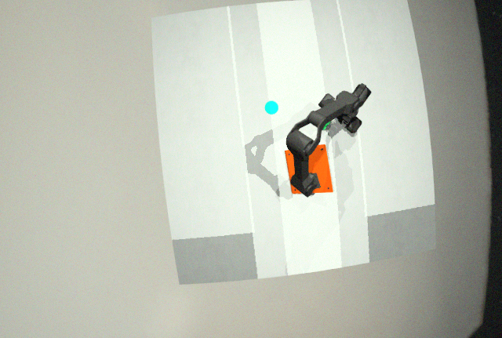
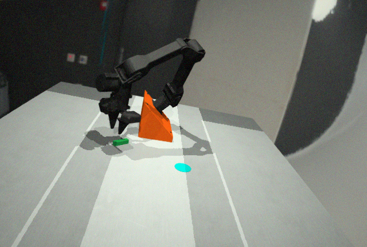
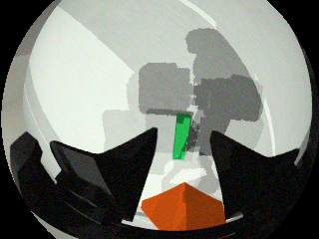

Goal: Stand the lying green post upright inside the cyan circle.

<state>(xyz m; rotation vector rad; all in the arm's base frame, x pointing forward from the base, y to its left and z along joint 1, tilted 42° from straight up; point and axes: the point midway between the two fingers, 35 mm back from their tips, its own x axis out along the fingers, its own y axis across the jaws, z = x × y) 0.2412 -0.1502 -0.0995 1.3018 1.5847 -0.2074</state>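
The green post (image 1: 326, 125) (image 2: 120, 142) (image 3: 181, 135) lies on its side on the table; in the top view the arm hides most of it. The flat cyan circle (image 1: 271, 107) (image 2: 182, 167) has nothing on it. It is out of the wrist view. My gripper (image 2: 116, 130) (image 3: 185, 134) is open and empty, pointing down, and hangs above the table near the post. In the wrist view the post shows between the two separated fingertips, lower down on the table, touching neither. In the top view the arm hides the fingertips.
The orange base block (image 1: 324, 172) (image 2: 153, 127) (image 3: 184, 209) stands close to the post, under the arm. The table (image 1: 194, 123) (image 2: 266, 179) has pale and grey stripes, and the arm's shadow falls across it around the post.
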